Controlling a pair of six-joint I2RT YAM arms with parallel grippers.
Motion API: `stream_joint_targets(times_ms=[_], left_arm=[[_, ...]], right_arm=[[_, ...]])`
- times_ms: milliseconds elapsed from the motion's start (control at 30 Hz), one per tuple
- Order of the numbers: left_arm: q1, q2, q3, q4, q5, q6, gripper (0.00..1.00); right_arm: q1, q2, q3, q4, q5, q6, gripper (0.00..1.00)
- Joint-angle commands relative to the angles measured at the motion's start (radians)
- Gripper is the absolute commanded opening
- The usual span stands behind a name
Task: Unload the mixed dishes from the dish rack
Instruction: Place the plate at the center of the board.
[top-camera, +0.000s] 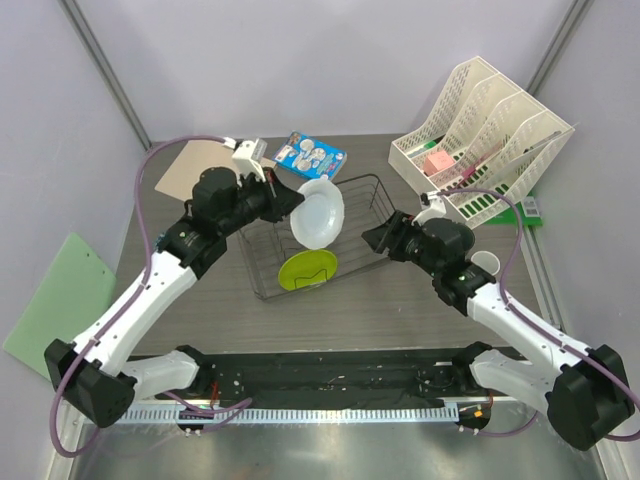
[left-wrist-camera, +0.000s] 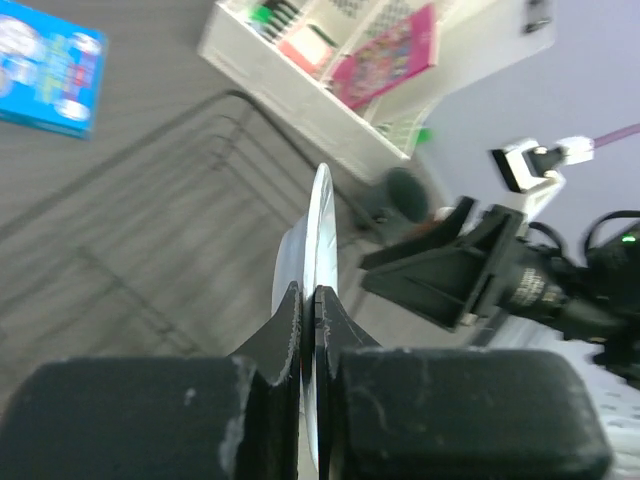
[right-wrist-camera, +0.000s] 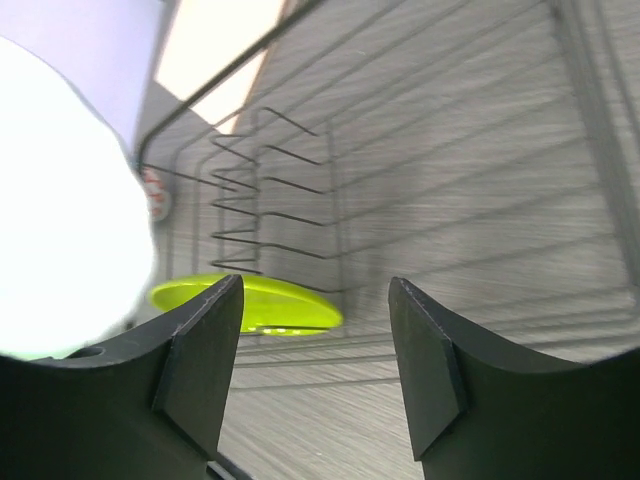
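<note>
While pinching white round plate (top-camera: 318, 212) in left gripper (left-wrist-camera: 310, 300), holding it over dish rack (top-camera: 366, 190). Right gripper (right-wrist-camera: 315, 292) fingers apart, facing lime-green plate (top-camera: 307, 269).

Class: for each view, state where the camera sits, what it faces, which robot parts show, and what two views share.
Top external: above and behind, looking down on the dish rack; left arm, right arm show.
Left wrist: on the left gripper, shut on the white plate, facing the right arm.
Right wrist: open right gripper, facing the lime-green plate.
Shared: the white plate.
</note>
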Motion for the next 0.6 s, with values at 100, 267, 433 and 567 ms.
stream_joint_targets(times_ms=[100,267,433,567], left_arm=[[0.092,-0.007,-0.117,0.471,0.278,-0.418,0.00],[0.107,0.012,-0.148,0.547,0.310,-0.481,0.00],[0.110,0.010,-0.159,0.550,0.304,-0.478,0.00],[0.115,0.012,-0.164,0.547,0.304,-0.469,0.00]], right_arm=[[-0.023,-0.021,0.024,0.216,-0.154,0.082,0.67],[-0.052,-0.019,-0.003,0.322,-0.228,0.146,0.70],[-0.083,-0.034,-0.042,0.417,-0.262,0.206,0.70],[-0.109,-0.073,-0.056,0.411,-0.233,0.211,0.70]])
